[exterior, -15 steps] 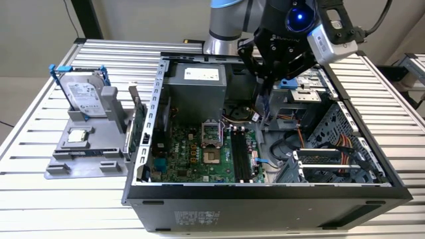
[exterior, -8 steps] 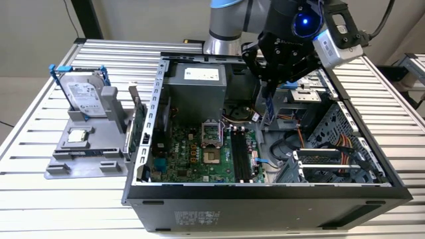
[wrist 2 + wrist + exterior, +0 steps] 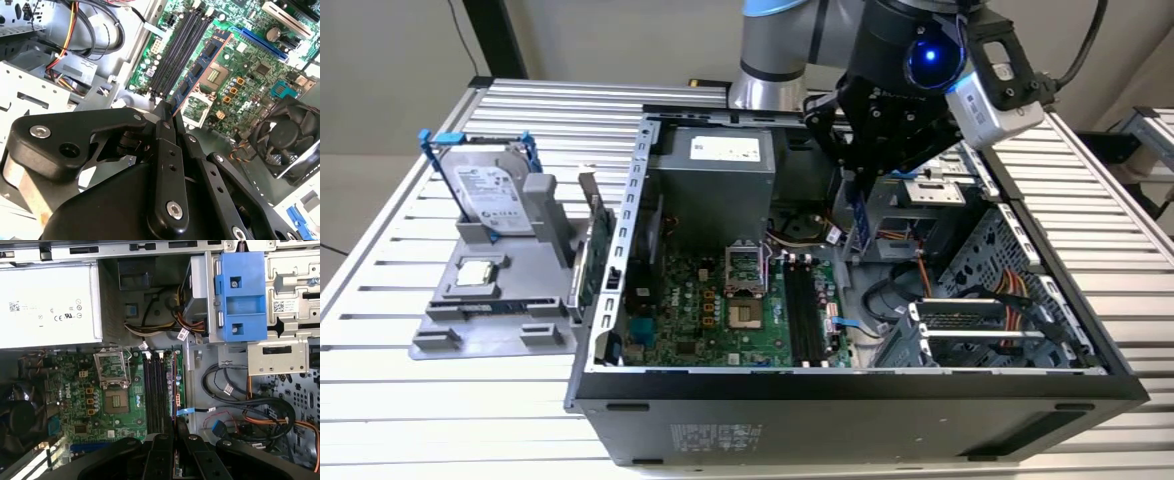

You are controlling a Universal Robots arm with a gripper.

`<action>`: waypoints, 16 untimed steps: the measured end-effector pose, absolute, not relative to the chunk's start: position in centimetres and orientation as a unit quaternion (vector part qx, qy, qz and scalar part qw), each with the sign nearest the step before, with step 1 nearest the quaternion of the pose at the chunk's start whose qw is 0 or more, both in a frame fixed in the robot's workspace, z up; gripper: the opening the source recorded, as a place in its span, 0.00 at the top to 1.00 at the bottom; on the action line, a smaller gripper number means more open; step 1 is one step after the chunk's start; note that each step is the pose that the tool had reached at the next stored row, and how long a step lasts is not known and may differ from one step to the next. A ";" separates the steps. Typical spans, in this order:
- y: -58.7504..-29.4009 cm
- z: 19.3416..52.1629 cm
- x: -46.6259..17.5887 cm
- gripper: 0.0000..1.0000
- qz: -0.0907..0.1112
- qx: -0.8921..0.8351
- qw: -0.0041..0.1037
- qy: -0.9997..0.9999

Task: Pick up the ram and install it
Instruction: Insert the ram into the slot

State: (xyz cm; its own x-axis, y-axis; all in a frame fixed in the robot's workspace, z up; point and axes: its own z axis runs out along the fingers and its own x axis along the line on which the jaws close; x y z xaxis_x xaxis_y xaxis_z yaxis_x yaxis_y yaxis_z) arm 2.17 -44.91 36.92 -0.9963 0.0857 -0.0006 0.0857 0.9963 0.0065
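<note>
My gripper (image 3: 859,178) is shut on the ram (image 3: 861,220), a thin blue board that hangs on edge above the open computer case (image 3: 854,385). In the second wrist view the ram (image 3: 202,67) runs out from between the black fingers (image 3: 165,125), its dark chips showing, over the motherboard (image 3: 250,60). It lies close beside the black memory slots (image 3: 175,55) and almost in line with them. In the first wrist view the gripper (image 3: 176,434) hovers above those slots (image 3: 152,390). In the exterior view the ram is above the slots (image 3: 807,310) and apart from them.
A grey stand (image 3: 487,320) at the exterior view's left holds a hard drive (image 3: 494,195) in a blue frame and a small silver chip (image 3: 478,272). Inside the case are the power supply (image 3: 47,305), a fan (image 3: 282,135), a blue drive bracket (image 3: 240,295) and loose cables (image 3: 265,415).
</note>
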 end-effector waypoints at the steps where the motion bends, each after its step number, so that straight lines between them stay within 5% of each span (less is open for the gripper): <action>1: -44.9 36.9 2.2 1.00 0.003 0.043 0.000 0.999; 16: -44.9 35.7 2.2 1.00 0.003 0.043 0.001 0.999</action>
